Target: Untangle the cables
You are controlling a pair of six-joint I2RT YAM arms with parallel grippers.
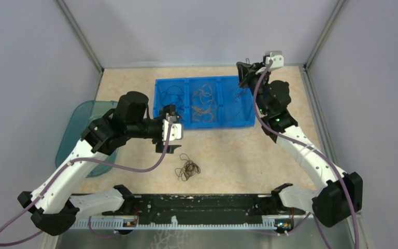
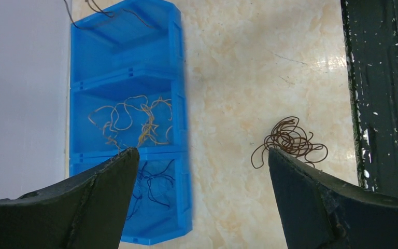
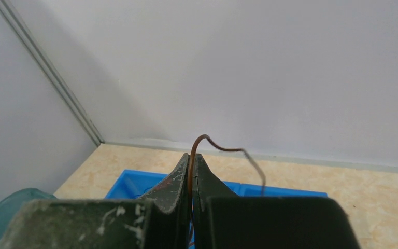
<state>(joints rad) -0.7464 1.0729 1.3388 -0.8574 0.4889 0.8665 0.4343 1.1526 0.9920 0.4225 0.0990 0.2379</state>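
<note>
Your right gripper (image 3: 192,174) is pinched tight on a single brown wire (image 3: 222,149), up over the far right end of the blue tray (image 1: 207,124) — the wire's lower run is hidden between the fingers. Your left gripper (image 2: 202,151) stands wide apart with nothing in it, above the table (image 2: 249,62). A brown tangle (image 2: 289,141) lies on the table near the black rail (image 2: 383,104), apart from the tray. Yellow-orange wires (image 2: 134,119) sit in the middle compartment. Dark blue wires (image 2: 155,179) lie in the left one, partly behind a finger. The right compartment's contents are cut off in the left wrist view — but thin dark wires show there from above.
</note>
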